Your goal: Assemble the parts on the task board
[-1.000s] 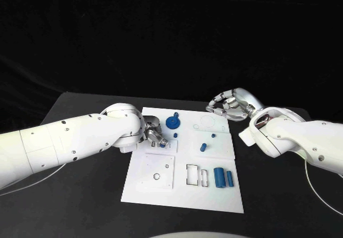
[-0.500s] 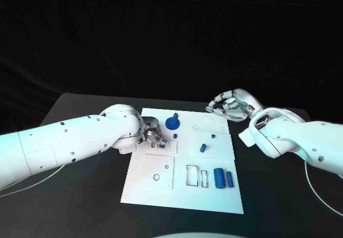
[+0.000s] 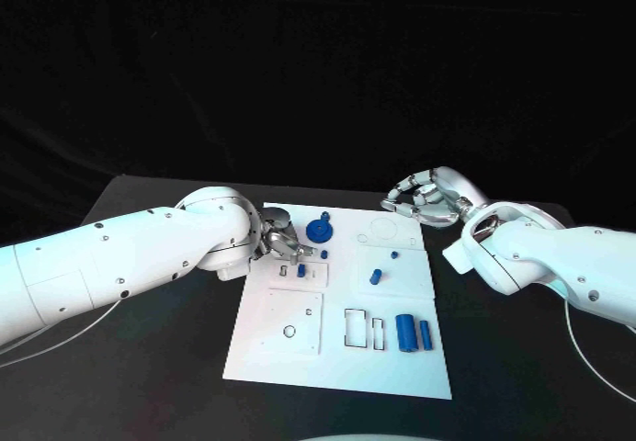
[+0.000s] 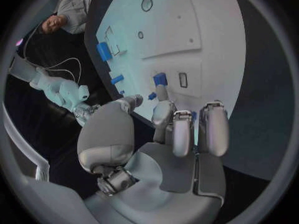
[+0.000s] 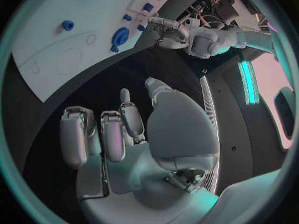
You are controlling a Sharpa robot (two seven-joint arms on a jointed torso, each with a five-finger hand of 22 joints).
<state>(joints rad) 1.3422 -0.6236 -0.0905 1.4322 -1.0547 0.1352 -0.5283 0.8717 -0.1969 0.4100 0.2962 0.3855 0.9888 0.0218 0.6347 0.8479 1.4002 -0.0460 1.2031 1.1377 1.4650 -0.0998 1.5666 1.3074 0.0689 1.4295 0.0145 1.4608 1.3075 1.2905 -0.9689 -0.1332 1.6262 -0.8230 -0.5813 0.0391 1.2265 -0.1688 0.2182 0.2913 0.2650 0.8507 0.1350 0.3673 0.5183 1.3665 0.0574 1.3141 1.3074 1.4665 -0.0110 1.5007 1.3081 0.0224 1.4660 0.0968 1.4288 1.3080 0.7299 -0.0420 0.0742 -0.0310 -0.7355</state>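
The white task board (image 3: pixel 398 367) lies in the middle of the table. My left hand (image 3: pixel 282 246) hovers over its far left part with fingers apart and nothing in them. Just before its fingertips a small blue piece (image 3: pixel 302 271) (image 4: pixel 160 78) lies beside a narrow slot (image 3: pixel 284 271) (image 4: pixel 182 79). A blue gear-shaped part (image 3: pixel 318 228) (image 5: pixel 119 36) stands right of the hand. My right hand (image 3: pixel 425 197) hangs by the board's far right corner, fingers loosely curled and empty. Two blue blocks (image 3: pixel 414 333) lie near the front right.
More small blue pieces sit mid-board: a peg (image 3: pixel 377 274) and a stud. A square plate with holes (image 3: pixel 291 317) and a rectangular cut-out (image 3: pixel 357 326) take up the board's front. Black table (image 3: pixel 146 367) surrounds the board.
My left hand has drawn back a little toward the board's far edge, uncovering the small blue piece and the slot. The right hand has stayed in place.
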